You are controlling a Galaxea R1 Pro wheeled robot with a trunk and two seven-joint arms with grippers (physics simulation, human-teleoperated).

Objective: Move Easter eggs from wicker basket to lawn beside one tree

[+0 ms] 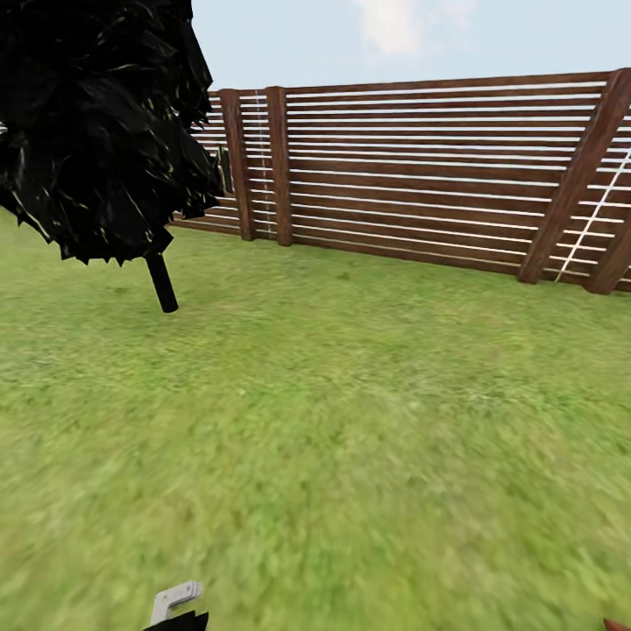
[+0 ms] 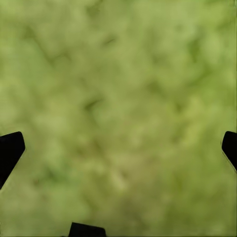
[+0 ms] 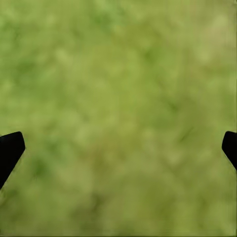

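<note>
facing lawn [image 1: 350, 421], dark tree [image 1: 96, 123], slat fence [image 1: 421, 166]; left end effector [image 2: 118, 148] and right end effector [image 3: 118, 148] spread, empty.

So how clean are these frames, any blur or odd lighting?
Head view: fence sharp, near lawn smeared, tree canopy nearly black, no cast shadows visible. Both wrist views: grass soft and blurred between open dark fingertips.

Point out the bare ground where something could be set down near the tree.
Open lawn spreads from the tree trunk rightward to the fence. Tightest spot: under the low dark canopy, by the trunk.
</note>
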